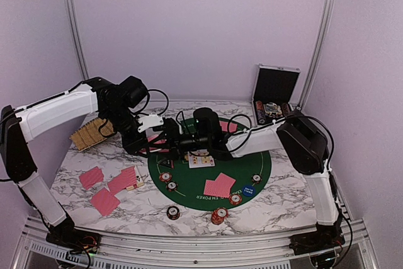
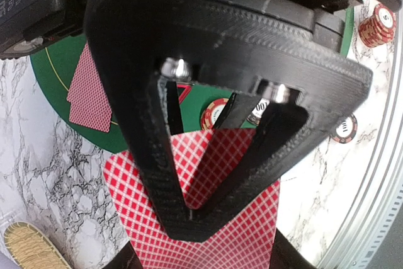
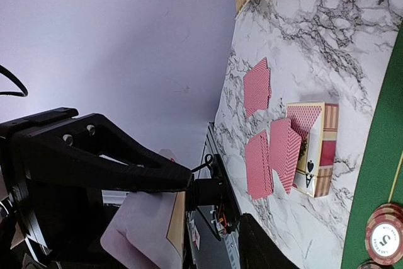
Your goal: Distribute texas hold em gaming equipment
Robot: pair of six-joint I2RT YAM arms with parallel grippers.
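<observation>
Left fingers (image 2: 126,263): about half open, gripping the held cards (image 2: 195,218) by their side edges, a small red-backed fan lifted over the left edge of the green mat (image 1: 264,162).
Right fingers (image 2: 171,102): facing the left ones at close quarters and parted partway by the fan's top edge (contact unclear, nothing seen pinched).
On the mat: face-up cards (image 1: 201,160) near the top, a red-backed pair (image 1: 219,185) lower down, and a blue disc (image 1: 247,190) just beside that pair.
Poker chips (image 1: 218,216): striped and scattered. Several sit on the mat, two on the marble surface (image 1: 277,200) at the near edge.
Left of the mat: loose red-backed cards (image 1: 104,201) lie flat. Some overlap a card box (image 3: 318,149).
Back: the basket (image 1: 88,133) is at far left, the silver case (image 1: 275,89) at back right (lid standing open).
</observation>
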